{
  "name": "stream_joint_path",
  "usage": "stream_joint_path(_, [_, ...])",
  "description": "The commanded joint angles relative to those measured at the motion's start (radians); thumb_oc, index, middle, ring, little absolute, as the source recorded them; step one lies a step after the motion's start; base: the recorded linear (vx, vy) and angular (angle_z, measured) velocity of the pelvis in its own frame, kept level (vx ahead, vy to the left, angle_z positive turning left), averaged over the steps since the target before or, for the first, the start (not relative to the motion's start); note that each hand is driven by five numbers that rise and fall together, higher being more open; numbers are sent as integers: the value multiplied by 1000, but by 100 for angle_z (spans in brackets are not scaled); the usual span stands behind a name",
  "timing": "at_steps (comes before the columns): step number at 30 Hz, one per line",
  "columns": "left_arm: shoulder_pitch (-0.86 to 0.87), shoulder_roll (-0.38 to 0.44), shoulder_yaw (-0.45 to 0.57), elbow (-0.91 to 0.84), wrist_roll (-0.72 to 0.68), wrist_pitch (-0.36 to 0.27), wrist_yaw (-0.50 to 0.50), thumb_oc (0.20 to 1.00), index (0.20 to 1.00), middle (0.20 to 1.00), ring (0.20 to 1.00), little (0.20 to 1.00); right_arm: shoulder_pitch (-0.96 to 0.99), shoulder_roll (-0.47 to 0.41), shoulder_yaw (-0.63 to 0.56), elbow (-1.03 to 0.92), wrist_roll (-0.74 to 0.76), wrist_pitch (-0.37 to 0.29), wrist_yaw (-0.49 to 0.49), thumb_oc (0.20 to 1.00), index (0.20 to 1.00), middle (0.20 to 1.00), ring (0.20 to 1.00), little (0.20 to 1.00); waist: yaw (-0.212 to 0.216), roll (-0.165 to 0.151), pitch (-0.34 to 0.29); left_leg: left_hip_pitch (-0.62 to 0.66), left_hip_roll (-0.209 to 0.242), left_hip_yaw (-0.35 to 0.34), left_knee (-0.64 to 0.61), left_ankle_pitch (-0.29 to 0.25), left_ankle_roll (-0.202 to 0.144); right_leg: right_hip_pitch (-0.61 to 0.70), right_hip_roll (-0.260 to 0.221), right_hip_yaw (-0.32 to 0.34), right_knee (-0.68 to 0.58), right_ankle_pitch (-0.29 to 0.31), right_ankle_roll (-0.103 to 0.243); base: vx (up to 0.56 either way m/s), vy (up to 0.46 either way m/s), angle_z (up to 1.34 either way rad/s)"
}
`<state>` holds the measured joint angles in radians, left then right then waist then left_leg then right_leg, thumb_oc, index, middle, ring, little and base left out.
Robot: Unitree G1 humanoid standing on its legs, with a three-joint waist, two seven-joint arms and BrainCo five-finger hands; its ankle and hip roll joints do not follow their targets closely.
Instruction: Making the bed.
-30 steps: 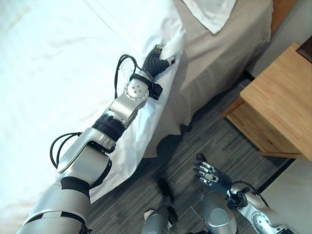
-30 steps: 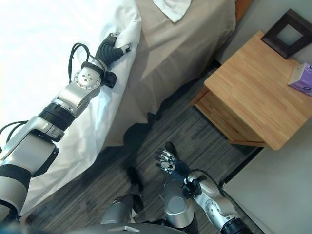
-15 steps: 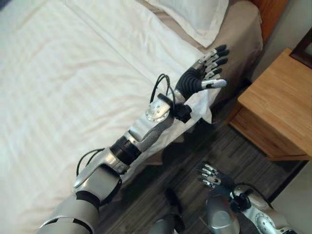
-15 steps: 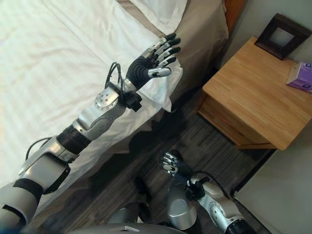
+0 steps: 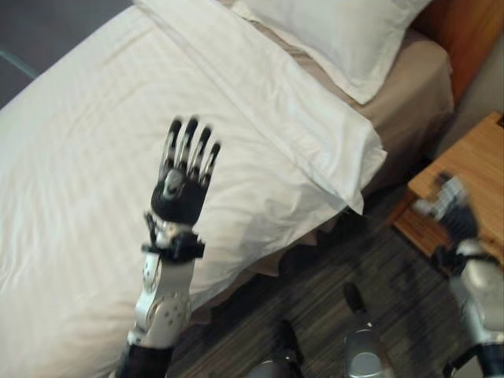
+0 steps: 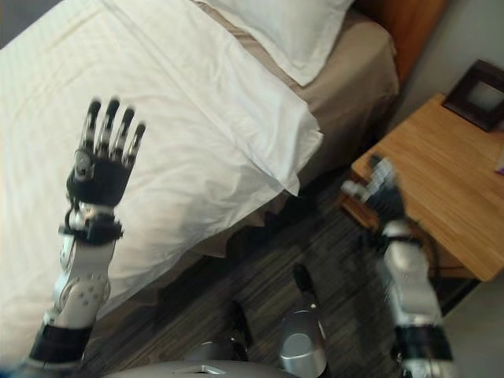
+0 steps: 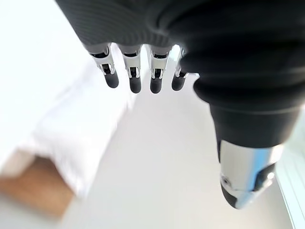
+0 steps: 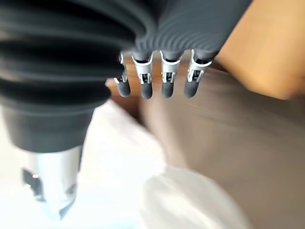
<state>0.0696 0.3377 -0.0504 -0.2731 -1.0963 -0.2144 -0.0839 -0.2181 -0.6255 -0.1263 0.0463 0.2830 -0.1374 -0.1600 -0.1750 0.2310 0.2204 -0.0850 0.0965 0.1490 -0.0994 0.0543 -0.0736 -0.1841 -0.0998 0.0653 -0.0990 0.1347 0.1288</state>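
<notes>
Left hand: my left hand [image 5: 186,183] is lifted above the bed with the fingers [image 7: 135,76] straight and spread, thumb apart, holding nothing; it touches no cloth.
Right hand: my right hand [image 6: 380,187] is raised beside the bed's near corner, in front of the nightstand, fingers [image 8: 166,81] straight and relaxed, empty.
Duvet: the white striped fabric duvet [image 5: 94,157] lies spread flat over most of the mattress; its top edge is folded back in a broad band [image 5: 291,118], and the band's corner hangs down over the side of the bed.
Pillow: a white rectangular pillow [image 5: 339,35] lies at the head of the bed, just past the folded band.
Sheet: a beige fitted sheet [image 6: 358,71] shows bare between pillow and bed edge and drapes down the side.
Nightstand: a light wooden nightstand [image 6: 441,185] stands beside the bed, with a dark square picture frame [image 6: 478,105] on its far part.
Floor: grey streaked carpet [image 5: 370,264] runs between bed and nightstand.
</notes>
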Motion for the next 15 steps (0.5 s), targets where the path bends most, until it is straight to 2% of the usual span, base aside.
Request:
stream_joint_path(1, [-1, 28, 6, 5, -41, 2, -1, 1000, 1000, 1000, 1000, 1000, -101, 26, 104, -25, 36, -49, -10, 200, 200, 200, 200, 200, 61, -65, -39, 78, -24, -37, 12, -22, -30, 59, -11, -8, 12, -64, 4, -19, -8, 28])
stream_joint_path(2, [24, 15, -16, 23, -63, 13, -2, 1000, 1000, 1000, 1000, 1000, -162, 25, 148, -2, 75, -52, 2, 200, 200, 200, 200, 200, 78, -69, -41, 77, -27, -48, 12, -20, -28, 64, -12, -16, 12, -66, 3, -30, -24, 27])
stream_joint_path(5, [70, 49, -78, 50, -90, 40, -4, 1000, 1000, 1000, 1000, 1000, -368, 23, 290, 124, 242, -50, 37, 200, 200, 200, 200, 200, 134, -75, -42, 71, -32, -68, 12, -12, -22, 73, -16, -33, 12, -67, 0, -41, -18, 25])
stream_joint_path(6, [69, 48, -76, 50, -91, 40, -4, 1000, 1000, 1000, 1000, 1000, -374, 23, 294, 130, 244, -53, 39, 200, 200, 200, 200, 200, 132, -74, -40, 71, -32, -68, 12, -12, -22, 73, -16, -34, 12, -67, 0, -25, -2, 24])
stream_joint_path(7, [76, 59, -98, 49, -107, 51, -11, 1000, 1000, 1000, 1000, 1000, -463, 28, 331, 232, 309, -48, 37, 200, 200, 200, 200, 200, 152, -74, -41, 68, -34, -73, 12, -9, -21, 74, -16, -38, 12, -67, -1, -32, 1, 23])
stream_joint_path(11, [63, 89, -123, 42, -113, 45, -14, 1000, 1000, 1000, 1000, 1000, -632, 60, 391, 426, 447, -41, 40, 200, 200, 200, 200, 200, 179, -69, -37, 53, -36, -79, 12, -2, -22, 64, -14, -41, 12, -63, -2, -40, 3, 15])
stream_joint_path(13, [58, 90, -124, 46, -112, 43, -14, 1000, 1000, 1000, 1000, 1000, -668, 69, 400, 481, 474, -40, 44, 200, 200, 200, 200, 200, 186, -67, -36, 48, -35, -81, 12, 0, -22, 58, -14, -43, 12, -61, -2, -15, 0, 4])
stream_joint_path(15, [51, 96, -128, 58, -104, 41, -16, 1000, 1000, 1000, 1000, 1000, -755, 66, 405, 625, 528, -31, 48, 200, 200, 200, 200, 200, 205, -59, -33, 37, -35, -85, 12, 5, -25, 49, -14, -48, 12, -61, -3, -6, 3, 3])
